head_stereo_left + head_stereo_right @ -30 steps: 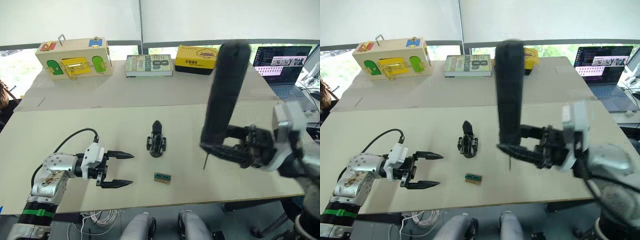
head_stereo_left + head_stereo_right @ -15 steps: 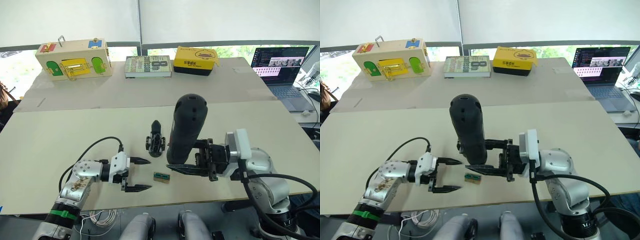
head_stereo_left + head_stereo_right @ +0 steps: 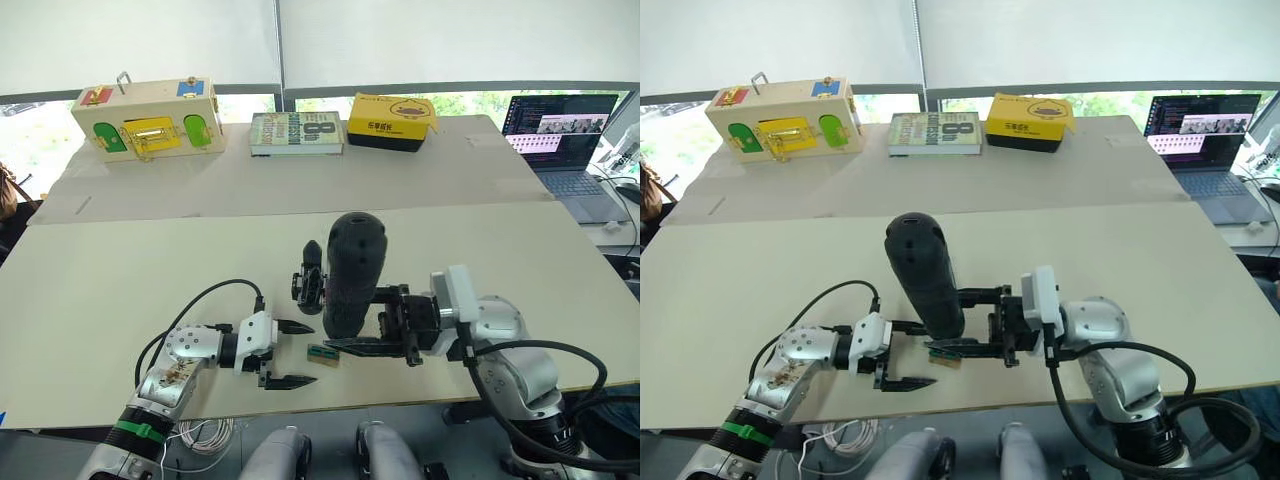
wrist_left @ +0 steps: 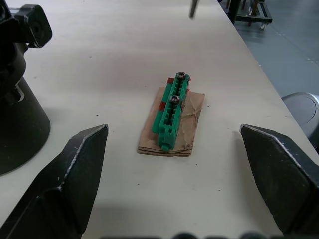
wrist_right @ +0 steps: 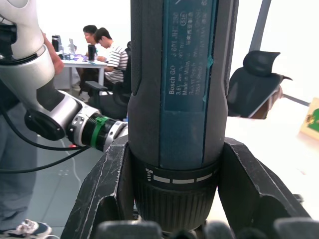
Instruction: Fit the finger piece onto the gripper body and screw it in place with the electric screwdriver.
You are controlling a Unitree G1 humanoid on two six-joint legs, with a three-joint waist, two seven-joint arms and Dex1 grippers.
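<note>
The gripper body (image 3: 310, 290) sits mid-table with the finger piece (image 3: 312, 250) on its far end, pointed tip away from me. My right gripper (image 3: 345, 330) is shut on the electric screwdriver (image 3: 352, 275). It holds the screwdriver upright, rounded end up, just right of the body and partly in front of it. The right wrist view shows the screwdriver (image 5: 174, 99) clamped between both fingers (image 5: 107, 199). My left gripper (image 3: 300, 354) is open near the front edge, its fingers either side of a small green-and-tan piece (image 4: 172, 114). The gripper body (image 4: 20, 74) is beside it.
Along the table's far side stand a wooden latch box (image 3: 145, 118), a book (image 3: 296, 130), a yellow box (image 3: 392, 118) and a laptop (image 3: 560, 125). A black cable (image 3: 200, 300) loops over my left arm. Seated people (image 5: 102, 50) show beyond the table.
My right gripper has carried the screwdriver left and lower, to just beside the gripper body. My left gripper has moved right, up to the green-and-tan piece, still open.
</note>
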